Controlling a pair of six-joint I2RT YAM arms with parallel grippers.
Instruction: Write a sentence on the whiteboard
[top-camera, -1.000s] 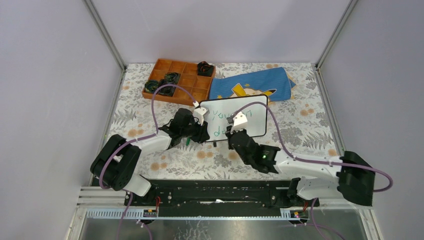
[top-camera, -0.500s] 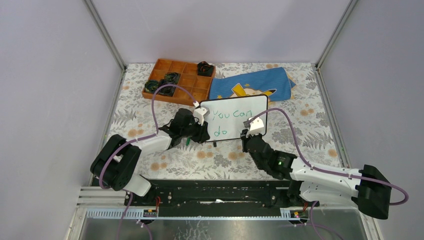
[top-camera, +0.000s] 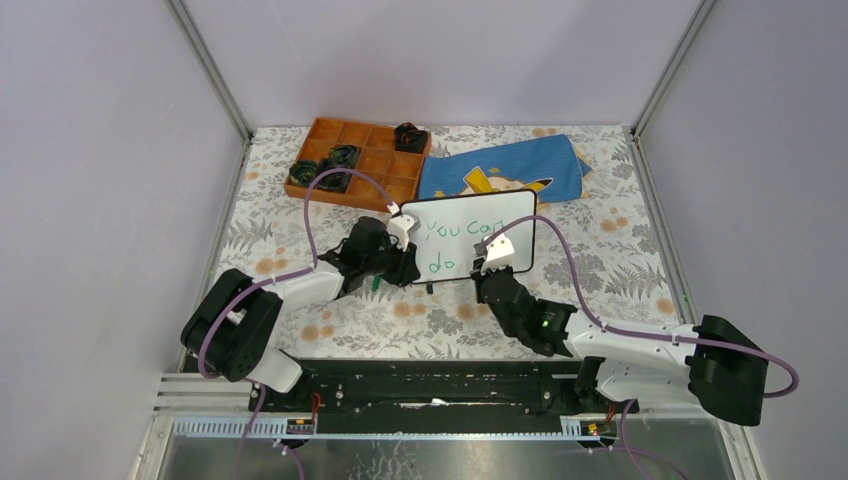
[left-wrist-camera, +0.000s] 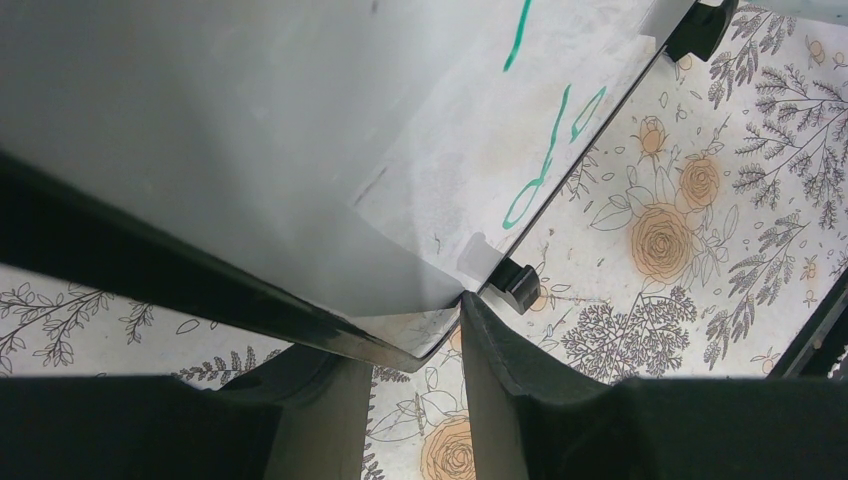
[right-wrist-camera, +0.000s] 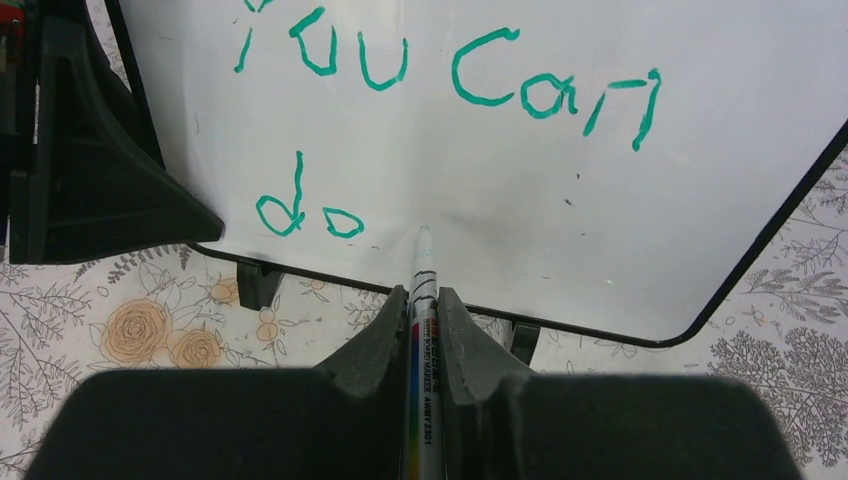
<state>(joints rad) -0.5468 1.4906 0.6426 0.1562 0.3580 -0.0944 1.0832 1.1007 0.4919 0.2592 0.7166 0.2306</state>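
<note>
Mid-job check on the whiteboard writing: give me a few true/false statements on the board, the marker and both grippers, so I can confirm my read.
1. The whiteboard reads "You can" above "do". True.
2. The sentence is written in red. False: it is green.
3. The right gripper holds a marker whose tip points at the board just right of "do". True.
4. The left gripper hangs clear of the board. False: its jaws are closed on a lower corner of the board.
5. The blue cloth lies between the board and the arm bases. False: it lies behind the board, beside the orange tray.
</note>
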